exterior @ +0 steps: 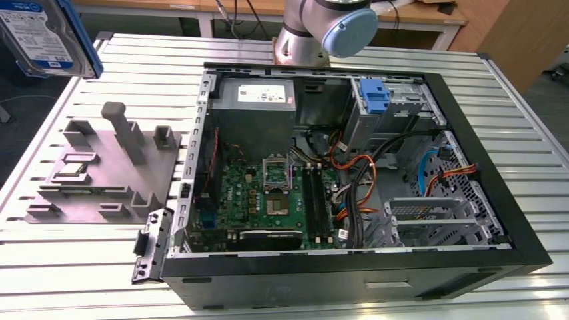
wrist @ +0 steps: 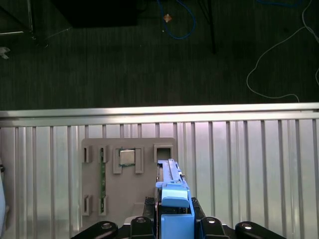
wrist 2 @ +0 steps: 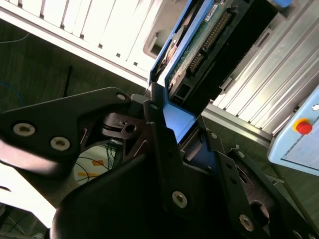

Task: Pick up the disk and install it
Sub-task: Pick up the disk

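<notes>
The exterior view and first wrist view both look down on the tray. The second wrist view hugs the disk.

disk cut off by the exterior view's top and left edges; in the second wrist view its near end is hidden inside the gripper.
</notes>
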Robot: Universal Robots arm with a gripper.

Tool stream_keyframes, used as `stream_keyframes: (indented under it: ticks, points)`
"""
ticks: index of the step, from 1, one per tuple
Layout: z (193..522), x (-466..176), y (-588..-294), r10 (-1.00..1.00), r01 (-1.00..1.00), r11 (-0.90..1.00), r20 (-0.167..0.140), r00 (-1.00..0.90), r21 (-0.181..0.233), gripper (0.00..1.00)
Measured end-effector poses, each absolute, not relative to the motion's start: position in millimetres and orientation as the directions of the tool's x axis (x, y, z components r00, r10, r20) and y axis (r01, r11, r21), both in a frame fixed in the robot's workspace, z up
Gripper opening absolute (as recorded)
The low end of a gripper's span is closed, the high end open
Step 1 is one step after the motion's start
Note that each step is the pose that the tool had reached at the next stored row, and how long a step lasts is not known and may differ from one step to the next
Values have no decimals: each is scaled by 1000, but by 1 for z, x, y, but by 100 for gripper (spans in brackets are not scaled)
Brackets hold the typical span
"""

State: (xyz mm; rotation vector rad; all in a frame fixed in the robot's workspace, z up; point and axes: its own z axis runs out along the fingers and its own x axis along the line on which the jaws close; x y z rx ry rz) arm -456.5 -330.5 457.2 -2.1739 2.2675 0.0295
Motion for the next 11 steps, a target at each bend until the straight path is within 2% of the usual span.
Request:
stream_keyframes:
  ticks: [11]
  points:
    - [460,-457,-331,-999,-999,42,-13,-42,13,36]
